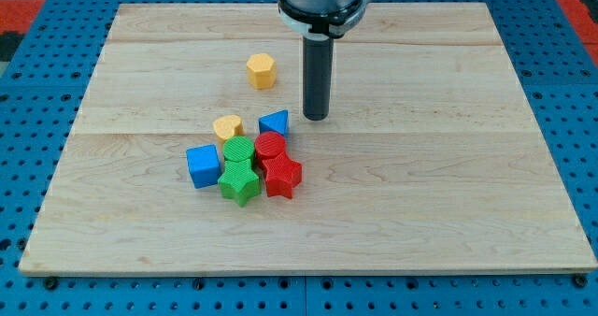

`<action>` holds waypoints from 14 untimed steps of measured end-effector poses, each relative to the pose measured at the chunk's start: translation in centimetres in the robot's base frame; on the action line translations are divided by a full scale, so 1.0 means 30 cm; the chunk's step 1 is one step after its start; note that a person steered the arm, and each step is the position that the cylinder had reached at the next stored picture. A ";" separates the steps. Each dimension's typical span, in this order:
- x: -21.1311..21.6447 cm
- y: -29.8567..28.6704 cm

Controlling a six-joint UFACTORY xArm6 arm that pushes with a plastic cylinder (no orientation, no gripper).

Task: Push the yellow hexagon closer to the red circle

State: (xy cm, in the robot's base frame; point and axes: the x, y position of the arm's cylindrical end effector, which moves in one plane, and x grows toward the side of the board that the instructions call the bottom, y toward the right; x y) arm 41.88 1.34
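The yellow hexagon (pixel 262 71) lies alone on the wooden board, above the cluster of blocks. The red circle (pixel 270 146) sits in that cluster at the board's middle, below the blue triangle (pixel 275 122). My tip (pixel 316 118) rests on the board to the right of the blue triangle, a little apart from it. It is to the lower right of the yellow hexagon and to the upper right of the red circle.
The cluster also holds a yellow heart (pixel 228 127), a green circle (pixel 239 150), a blue cube (pixel 203 165), a green star (pixel 240 182) and a red star (pixel 282 176). The wooden board (pixel 448 194) lies on a blue pegboard surface.
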 end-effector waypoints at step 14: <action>-0.185 -0.097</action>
State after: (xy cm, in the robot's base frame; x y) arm 36.34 -1.57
